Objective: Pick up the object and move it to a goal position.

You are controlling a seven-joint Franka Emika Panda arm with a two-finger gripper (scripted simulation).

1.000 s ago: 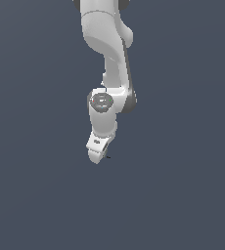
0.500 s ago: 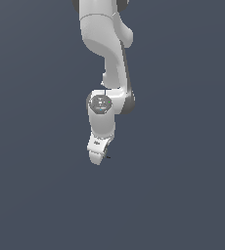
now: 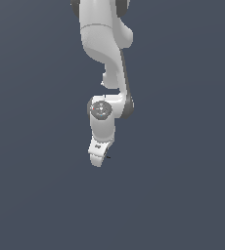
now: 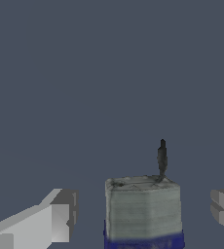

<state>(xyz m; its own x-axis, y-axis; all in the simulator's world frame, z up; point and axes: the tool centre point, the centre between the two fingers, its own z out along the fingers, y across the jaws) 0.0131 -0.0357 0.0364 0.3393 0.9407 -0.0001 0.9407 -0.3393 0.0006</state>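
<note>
Grey-beige, navy-edged object [image 4: 143, 210] sits between the spread fingers [image 4: 50, 221] of the white gripper [image 3: 99, 157], touching neither.

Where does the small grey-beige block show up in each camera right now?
Exterior view: only a dark speck at the tool's tip could be it; too small to tell.
Wrist view: the block sits between the two fingers, navy edge on its near side.
Shared landmark: the white tool.
</note>
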